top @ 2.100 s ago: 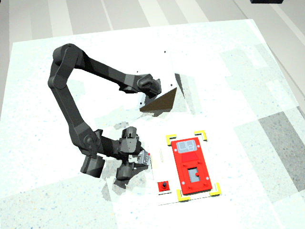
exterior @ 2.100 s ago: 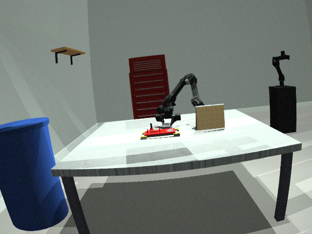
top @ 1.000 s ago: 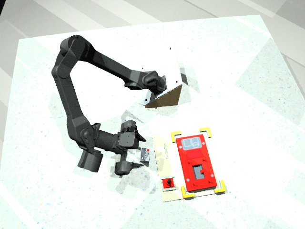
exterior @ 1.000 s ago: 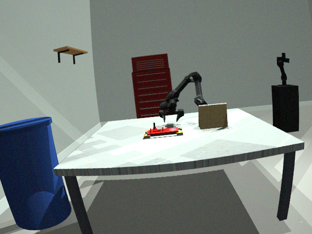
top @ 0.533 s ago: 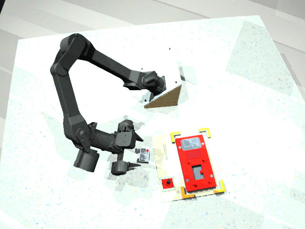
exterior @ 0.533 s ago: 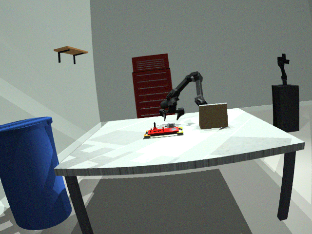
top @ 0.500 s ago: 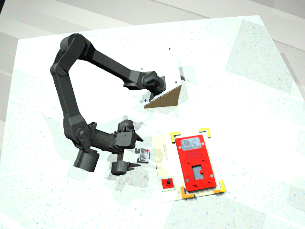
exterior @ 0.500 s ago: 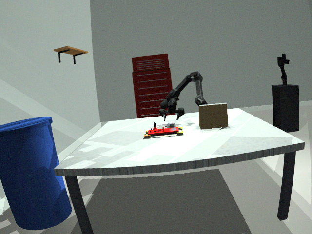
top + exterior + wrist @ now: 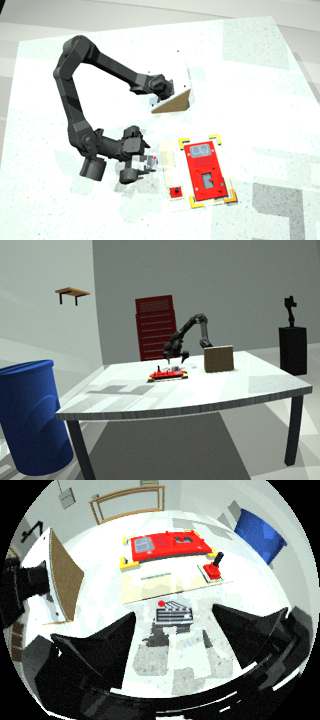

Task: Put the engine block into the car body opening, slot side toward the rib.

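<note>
The engine block (image 9: 151, 166) (image 9: 176, 368) (image 9: 174, 618), a small grey block with a striped top and a red dot, stands on the table just left of the pale board in the top view. My gripper (image 9: 148, 159) (image 9: 175, 363) (image 9: 175, 611) is open and empty, its fingertips above the block and on either side of it. The red car body (image 9: 202, 166) (image 9: 168, 374) (image 9: 162, 554) lies on the board between yellow corner pieces. Its rectangular opening (image 9: 206, 183) (image 9: 183, 539) shows a grey floor, with a red rib projecting in from one side.
The pale board (image 9: 166, 178) (image 9: 137, 592) also carries a red square piece with a black knob (image 9: 176, 190) (image 9: 158, 367) (image 9: 218, 558) in a pale frame. A wedge-shaped stand (image 9: 175, 103) (image 9: 219, 360) (image 9: 66, 582) bears the arm's base. A blue bin (image 9: 31, 415) (image 9: 260, 537) stands beyond the table edge.
</note>
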`<state>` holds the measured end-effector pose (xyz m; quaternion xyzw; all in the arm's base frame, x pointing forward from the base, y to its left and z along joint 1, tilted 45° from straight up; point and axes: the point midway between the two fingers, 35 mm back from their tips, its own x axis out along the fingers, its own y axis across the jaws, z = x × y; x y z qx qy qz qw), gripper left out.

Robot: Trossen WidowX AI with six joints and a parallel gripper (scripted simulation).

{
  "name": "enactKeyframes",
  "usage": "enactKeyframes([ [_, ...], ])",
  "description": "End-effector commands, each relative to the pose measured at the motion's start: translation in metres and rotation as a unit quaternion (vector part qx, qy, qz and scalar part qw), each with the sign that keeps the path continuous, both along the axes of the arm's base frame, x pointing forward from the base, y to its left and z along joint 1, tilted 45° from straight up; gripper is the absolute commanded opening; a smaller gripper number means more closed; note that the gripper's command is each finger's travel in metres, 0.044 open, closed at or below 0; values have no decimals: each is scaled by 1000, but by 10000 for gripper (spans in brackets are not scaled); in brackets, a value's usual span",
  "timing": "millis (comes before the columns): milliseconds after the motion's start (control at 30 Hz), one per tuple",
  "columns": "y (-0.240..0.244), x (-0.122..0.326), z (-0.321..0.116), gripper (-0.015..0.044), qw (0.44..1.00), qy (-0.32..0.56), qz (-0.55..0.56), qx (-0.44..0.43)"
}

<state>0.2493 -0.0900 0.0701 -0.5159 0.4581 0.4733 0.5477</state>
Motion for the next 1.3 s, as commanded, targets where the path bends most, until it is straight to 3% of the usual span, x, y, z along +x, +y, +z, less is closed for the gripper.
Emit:
enactKeyframes([
  [0,3,-3,-5,440,998,24,50,-31],
  [633,14,-7,-15,440,929,127,300,-178],
  [1267,27,-1,-7,440,762,229,520,-310],
])
